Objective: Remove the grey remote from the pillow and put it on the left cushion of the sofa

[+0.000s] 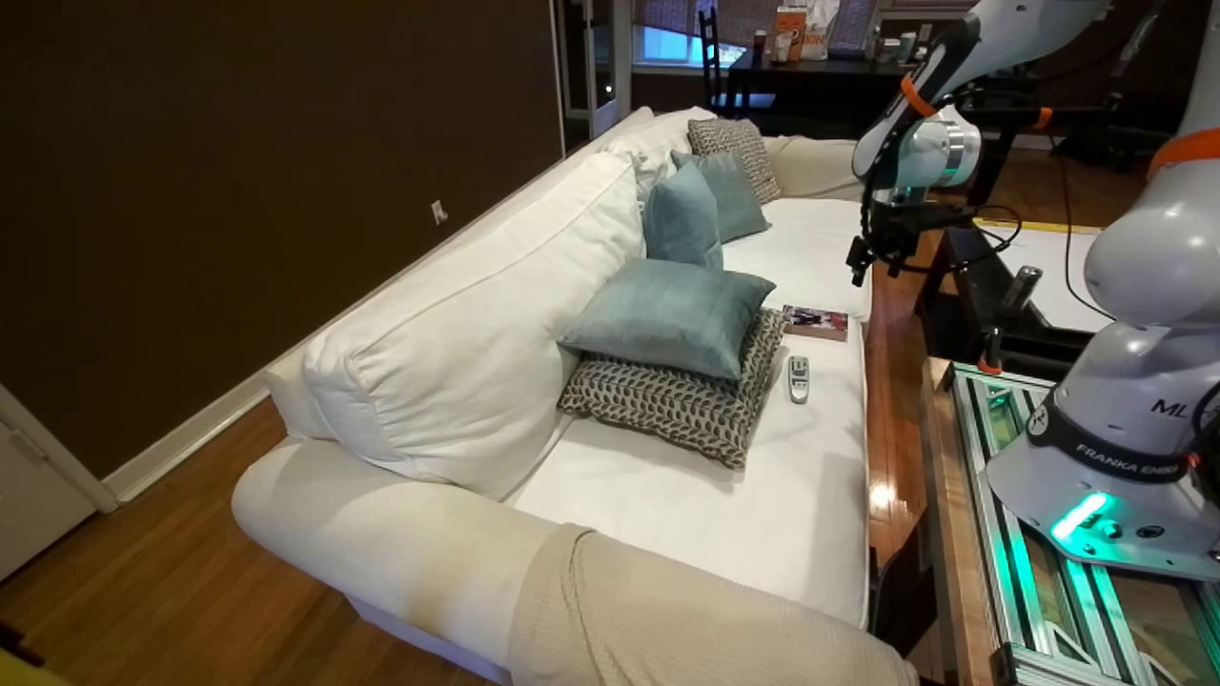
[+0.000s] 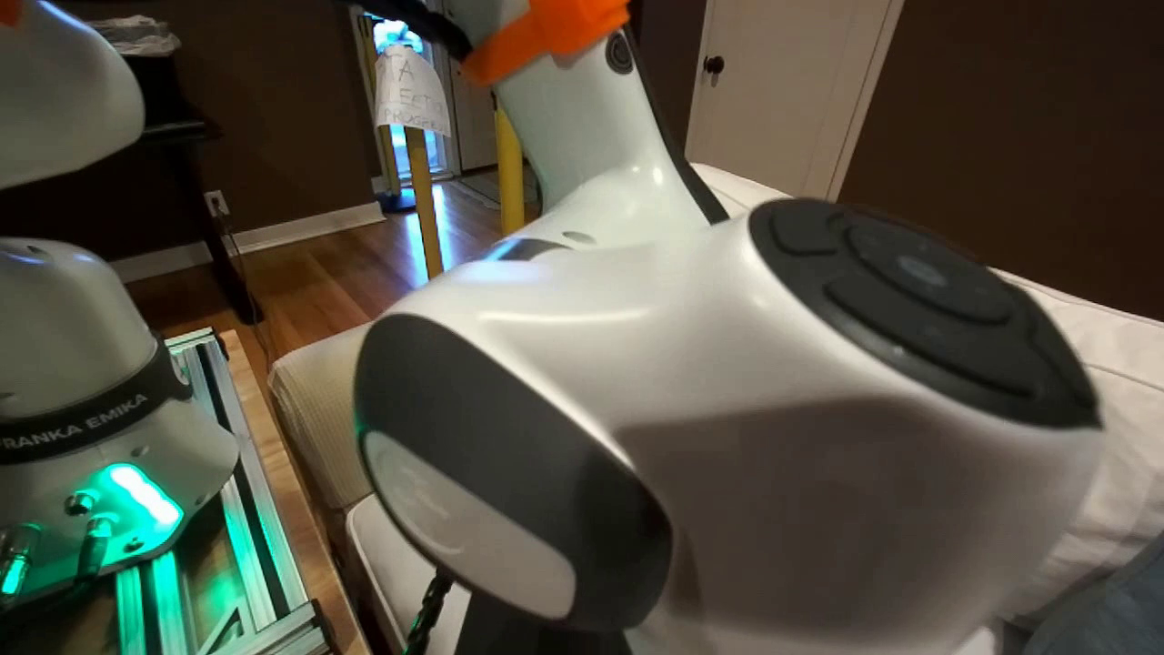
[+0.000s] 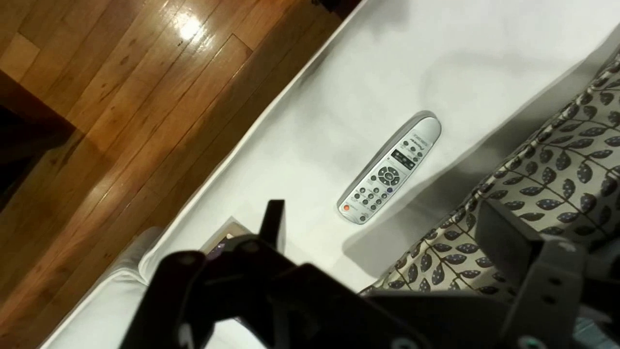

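The slim grey remote [image 1: 799, 379] lies flat on the white seat cushion [image 1: 686, 524] at the near end of the sofa [image 1: 467, 333], the left cushion. The remote [image 3: 390, 167] is beside the leaf-patterned pillow [image 1: 667, 405], apart from its edge. My gripper [image 1: 860, 267] hangs in the air above the sofa's front edge, past the booklet. In the wrist view, the gripper [image 3: 390, 220] is open, its fingers wide apart with nothing between them. The remote is ahead of the fingertips there, and the patterned pillow [image 3: 557, 184] is under the right finger. The arm blocks the remote and gripper in an exterior view [image 2: 727, 409].
A reddish booklet [image 1: 815, 322] lies on the cushion beyond the remote. A blue pillow [image 1: 672, 314] rests on the patterned pillow, and more pillows [image 1: 720, 195] lean behind. A dark low table [image 1: 972, 295] stands opposite the sofa. A padded arm [image 1: 667, 610] closes the near end.
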You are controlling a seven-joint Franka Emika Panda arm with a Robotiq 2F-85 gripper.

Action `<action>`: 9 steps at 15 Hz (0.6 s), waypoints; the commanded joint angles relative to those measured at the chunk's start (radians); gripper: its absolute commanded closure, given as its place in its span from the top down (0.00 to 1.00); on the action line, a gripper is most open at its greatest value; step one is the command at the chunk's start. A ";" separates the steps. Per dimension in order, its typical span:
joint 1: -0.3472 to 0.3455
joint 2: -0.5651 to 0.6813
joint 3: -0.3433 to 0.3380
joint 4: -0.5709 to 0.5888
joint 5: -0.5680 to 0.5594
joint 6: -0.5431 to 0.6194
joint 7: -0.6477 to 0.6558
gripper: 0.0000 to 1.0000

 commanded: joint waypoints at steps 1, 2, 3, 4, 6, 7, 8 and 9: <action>0.040 -0.013 -0.040 -0.002 0.005 -0.006 -0.009 1.00; 0.047 -0.019 -0.047 -0.003 0.006 -0.004 -0.009 1.00; 0.049 -0.020 -0.049 -0.002 0.007 -0.004 -0.009 1.00; 0.050 -0.019 -0.048 -0.002 0.007 -0.004 -0.009 1.00; 0.050 -0.016 -0.048 -0.002 0.007 -0.004 -0.009 1.00; 0.050 -0.016 -0.048 -0.002 0.007 -0.004 -0.009 1.00; 0.051 -0.016 -0.049 -0.002 0.007 -0.004 -0.009 1.00; 0.051 -0.016 -0.049 -0.002 0.007 -0.004 -0.009 1.00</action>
